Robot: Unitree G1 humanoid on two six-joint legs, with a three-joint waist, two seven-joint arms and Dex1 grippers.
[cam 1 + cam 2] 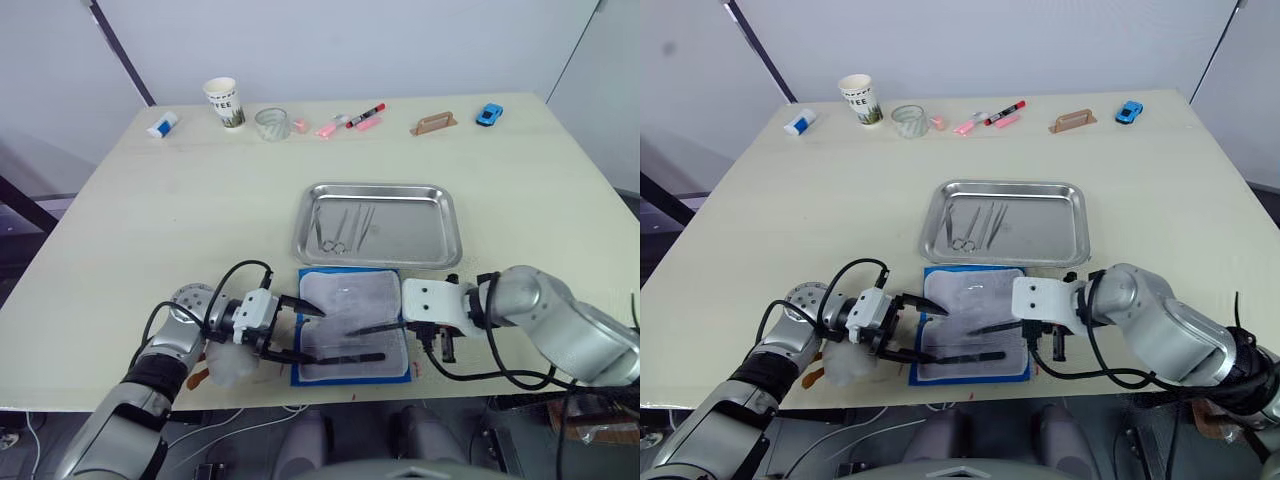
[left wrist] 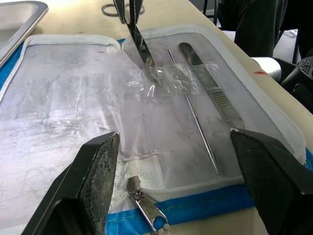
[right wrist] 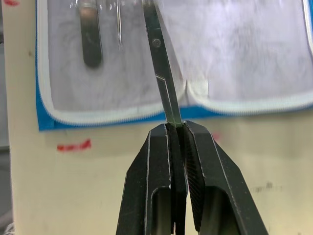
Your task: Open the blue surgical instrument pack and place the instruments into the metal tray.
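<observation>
Left claw (image 1: pixel 300 328) spread wide at pack (image 1: pixel 352 325) edge, right claw (image 3: pixel 177 132) pinching an instrument (image 3: pixel 161 73).

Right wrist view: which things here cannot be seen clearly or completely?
- The instrument in the right hand: far end cut off by the picture's edge, type unclear.
- The pack: cropped by the frame.
- The handle and thin probe beside it: blurred, tops cropped.

Pale cream table (image 1: pixel 200 220) under even, soft light, backed by plain white walls (image 1: pixel 330 40). Along the far edge: paper cup (image 1: pixel 224 101), clear glass (image 1: pixel 272 123), pink and red markers (image 1: pixel 352 119), brown block (image 1: pixel 434 123), blue toy car (image 1: pixel 489 114). Dark diagonal pole (image 1: pixel 122 52) leaning behind the left corner.
</observation>
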